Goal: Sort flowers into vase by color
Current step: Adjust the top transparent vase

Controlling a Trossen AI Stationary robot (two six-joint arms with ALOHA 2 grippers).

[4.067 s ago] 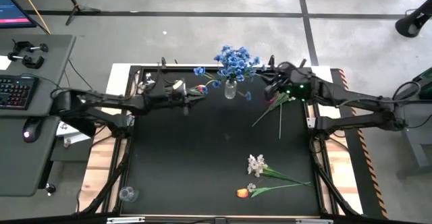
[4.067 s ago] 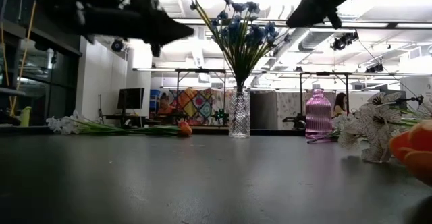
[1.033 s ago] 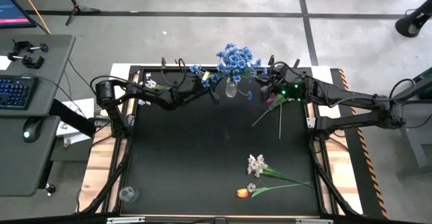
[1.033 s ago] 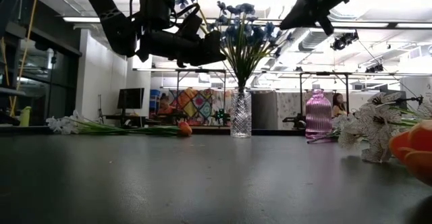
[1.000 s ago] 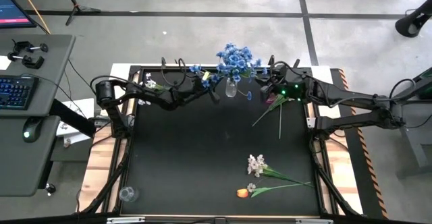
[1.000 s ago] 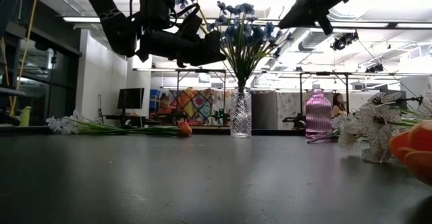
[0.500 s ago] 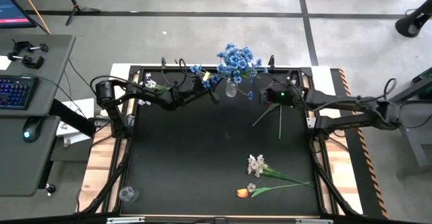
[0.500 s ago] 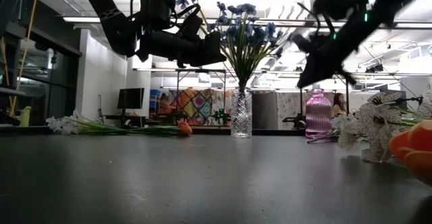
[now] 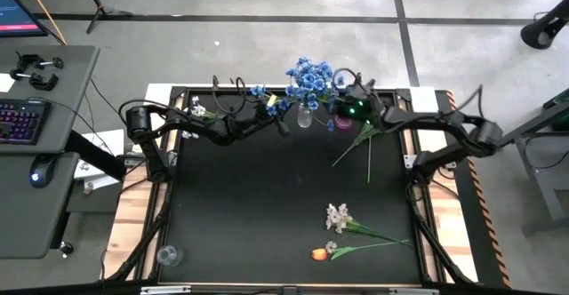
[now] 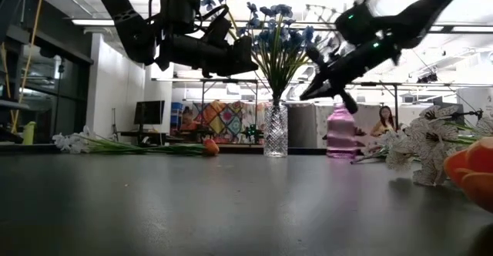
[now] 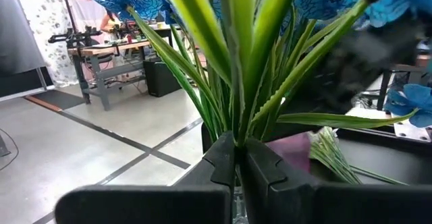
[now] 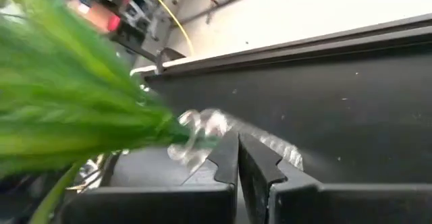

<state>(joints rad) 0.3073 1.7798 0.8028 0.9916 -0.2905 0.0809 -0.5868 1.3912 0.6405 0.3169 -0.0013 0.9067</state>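
Nearest, a white spray (image 9: pixel 337 216) and an orange tulip (image 9: pixel 320 253) lie on the table's (image 9: pixel 249 206) front. Farther back, the left gripper (image 9: pixel 283 128) is clamped on a blue spray's (image 9: pixel 260 92) stem in the clear vase (image 9: pixel 304 117). The right gripper (image 9: pixel 335 105), fingers together and holding nothing, hovers by the vase's blue bouquet (image 9: pixel 311 80).

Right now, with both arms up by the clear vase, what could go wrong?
1. The left gripper holds a blue spray standing in the clear vase; pulling it could tip that narrow vase.
2. The right gripper, jaws shut, sits close on the vase's other side, so the arms could collide.
3. The pink vase stands close below the right gripper and could be knocked.
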